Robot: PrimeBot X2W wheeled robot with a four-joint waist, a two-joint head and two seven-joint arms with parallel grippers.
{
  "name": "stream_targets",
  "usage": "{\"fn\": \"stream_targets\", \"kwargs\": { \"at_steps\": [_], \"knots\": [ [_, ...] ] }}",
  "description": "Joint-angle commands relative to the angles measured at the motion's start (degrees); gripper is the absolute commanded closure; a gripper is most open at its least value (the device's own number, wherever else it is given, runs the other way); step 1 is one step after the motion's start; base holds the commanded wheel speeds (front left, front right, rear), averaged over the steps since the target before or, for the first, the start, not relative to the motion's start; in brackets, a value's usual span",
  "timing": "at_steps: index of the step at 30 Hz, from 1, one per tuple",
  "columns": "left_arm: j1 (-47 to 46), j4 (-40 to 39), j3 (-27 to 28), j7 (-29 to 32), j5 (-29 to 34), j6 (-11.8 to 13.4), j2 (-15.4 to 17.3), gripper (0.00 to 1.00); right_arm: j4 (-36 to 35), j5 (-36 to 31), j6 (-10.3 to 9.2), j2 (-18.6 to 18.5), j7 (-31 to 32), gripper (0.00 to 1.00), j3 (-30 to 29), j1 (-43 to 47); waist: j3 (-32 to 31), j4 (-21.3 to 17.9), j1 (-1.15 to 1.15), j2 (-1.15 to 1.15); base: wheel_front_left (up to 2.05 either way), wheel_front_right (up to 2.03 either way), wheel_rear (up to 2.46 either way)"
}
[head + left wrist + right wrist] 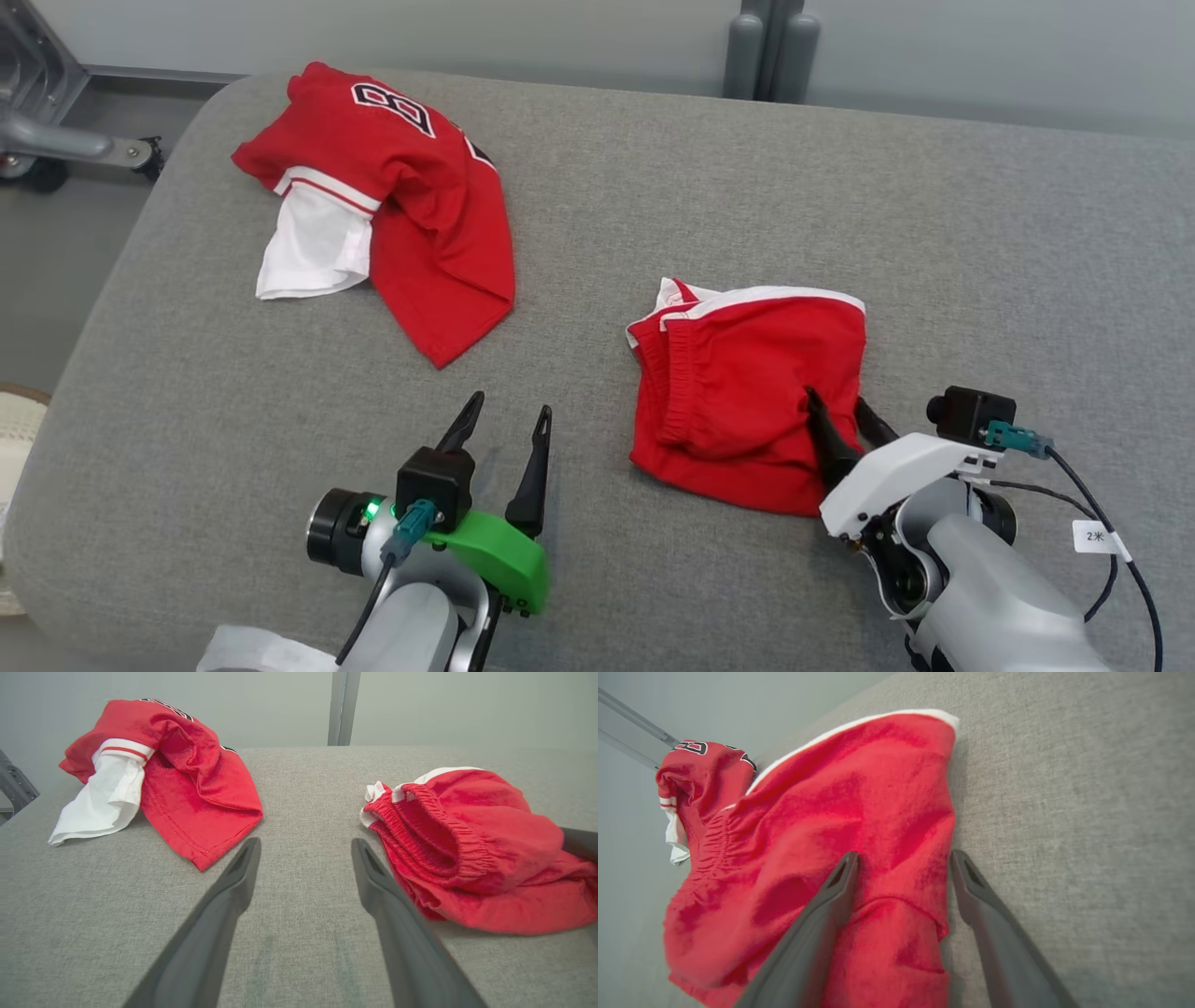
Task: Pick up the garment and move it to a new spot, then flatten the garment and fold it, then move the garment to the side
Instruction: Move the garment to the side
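Shorts (840,812): edge lies between parted right fingers (817,924).

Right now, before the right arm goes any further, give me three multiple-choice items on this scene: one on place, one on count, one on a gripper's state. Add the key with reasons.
1. In the head view, where does the red jersey lie from the red shorts?
A. Up and to the left, apart from them.
B. On top of them.
C. To their right.

2. How many garments lie on the gray table?
A. One.
B. Two.
C. Four.

3. How does the right gripper stand?
A. Shut, lifting the shorts.
B. Open, fingers astride the shorts' right edge.
C. Open over bare table, far from both garments.

Key:
1 A: bare table separates the two.
2 B: jersey and shorts, nothing more.
3 B: the right wrist view shows one finger on the red cloth and the other over the table beside it.
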Motion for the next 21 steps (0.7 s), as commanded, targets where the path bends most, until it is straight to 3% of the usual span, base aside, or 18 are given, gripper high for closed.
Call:
{"fn": "stream_targets", "kwargs": {
  "at_steps": [1,4,5,6,7,14,21],
  "knots": [
    [0.29,-0.13,0.13,-0.19,0.51,-0.16,0.11,0.0,0.85,0.55,0.0,0.19,0.85,0.0,0.65,-0.64,0.27,1.37,0.0,0.0,0.0,0.0,0.0],
    [0.4,-0.24,0.19,-0.19,0.7,-0.22,0.1,0.0,2.7,0.72,0.0,0.55,1.88,0.0,1.7,-1.02,0.3,2.11,0.0,0.0,0.0,0.0,0.0],
    [0.38,-0.33,0.19,-0.19,0.84,-0.21,0.1,0.0,3.06,0.44,0.0,0.68,2.01,0.47,2.24,-1.31,0.33,2.24,0.0,0.0,0.0,0.0,0.0],
    [0.32,-0.4,0.24,-0.19,0.93,-0.17,0.1,0.0,3.3,0.13,0.0,0.73,1.89,0.86,2.68,-1.48,0.32,2.31,0.0,0.0,0.0,0.0,0.0],
    [0.24,-0.5,0.26,-0.19,0.94,-0.1,0.1,0.0,3.66,-0.29,0.0,0.56,1.55,1.0,3.03,-1.64,0.26,2.32,0.0,0.0,0.0,0.0,0.0],
    [0.08,-1.75,-0.22,-0.19,1.35,0.13,0.11,0.0,5.35,-6.02,-0.03,-2.22,-1.29,1.0,4.18,-3.91,-0.52,0.01,0.0,0.0,0.0,0.0,0.0],
    [0.66,-2.5,-1.46,-0.19,1.32,0.1,0.1,0.0,6.9,-13.37,-0.04,-3.02,-1.75,1.0,1.43,-4.45,-1.98,-5.87,0.0,0.0,0.0,0.0,0.0]
  ]
}}
